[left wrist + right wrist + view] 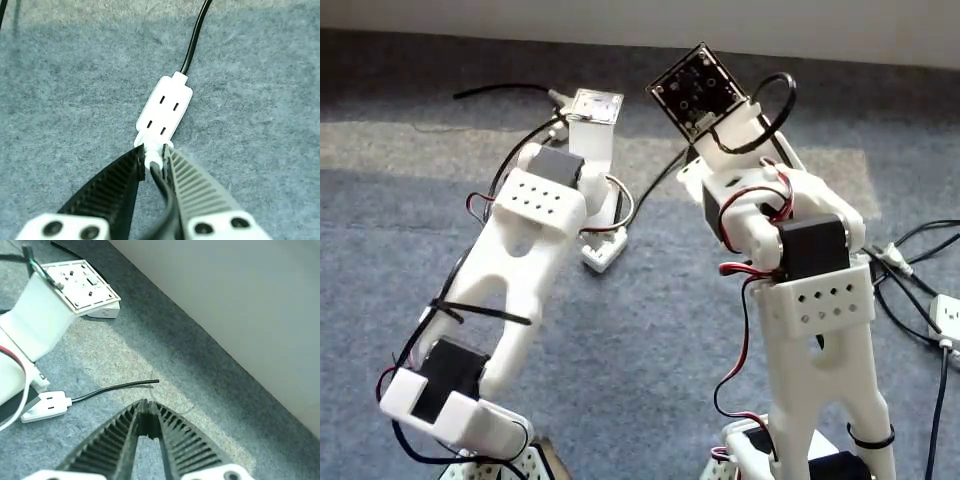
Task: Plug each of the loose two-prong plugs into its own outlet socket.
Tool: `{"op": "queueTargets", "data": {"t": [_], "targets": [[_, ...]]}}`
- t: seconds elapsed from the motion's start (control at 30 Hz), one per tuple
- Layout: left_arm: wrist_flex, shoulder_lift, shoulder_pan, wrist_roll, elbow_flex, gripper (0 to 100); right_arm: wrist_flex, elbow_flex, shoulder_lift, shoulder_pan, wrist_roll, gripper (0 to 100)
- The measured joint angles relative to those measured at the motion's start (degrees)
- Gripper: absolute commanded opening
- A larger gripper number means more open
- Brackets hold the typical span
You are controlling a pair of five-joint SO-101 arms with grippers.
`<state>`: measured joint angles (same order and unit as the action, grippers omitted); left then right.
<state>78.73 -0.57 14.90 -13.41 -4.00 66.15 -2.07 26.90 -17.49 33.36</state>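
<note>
A white outlet strip (165, 107) lies on the blue-grey carpet, with a black cord (195, 40) leaving its far end. Two socket pairs on its top face stand empty. My left gripper (154, 159) is shut on a white two-prong plug (152, 156) with a black lead, held against the strip's near end; its prongs are hidden. In the high view the strip (603, 250) shows under the left arm's wrist. My right gripper (146, 407) hangs shut and empty above the carpet, a little way from the strip (47, 406).
The strip's black cord (115, 388) ends loose on the carpet ahead of the right gripper. A pale wall (240, 305) runs close behind. At the right edge lie another white outlet block (948, 318) and tangled black cables (910, 260).
</note>
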Motion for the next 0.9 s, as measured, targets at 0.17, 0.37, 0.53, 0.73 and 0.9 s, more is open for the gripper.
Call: {"op": "queueTargets", "data": {"t": [0.17, 0.37, 0.53, 0.73, 0.9], "targets": [[-4.0, 3.3, 0.0, 3.3, -4.4, 1, 0.0, 0.0, -0.1, 0.0, 0.0, 0.8], [-6.9, 1.8, 0.1, 5.5, -5.9, 1, 0.0, 0.0, -0.1, 0.0, 0.0, 0.8], [-6.9, 1.4, 1.7, 5.5, -6.3, 1, 0.0, 0.0, -0.1, 0.0, 0.0, 0.8], [-7.1, 1.3, 1.4, 5.5, -7.7, 1, 0.0, 0.0, -0.1, 0.0, 0.0, 0.8], [-7.9, 1.3, 1.8, 4.8, -8.6, 1, 0.0, 0.0, -0.1, 0.0, 0.0, 0.8]]}}
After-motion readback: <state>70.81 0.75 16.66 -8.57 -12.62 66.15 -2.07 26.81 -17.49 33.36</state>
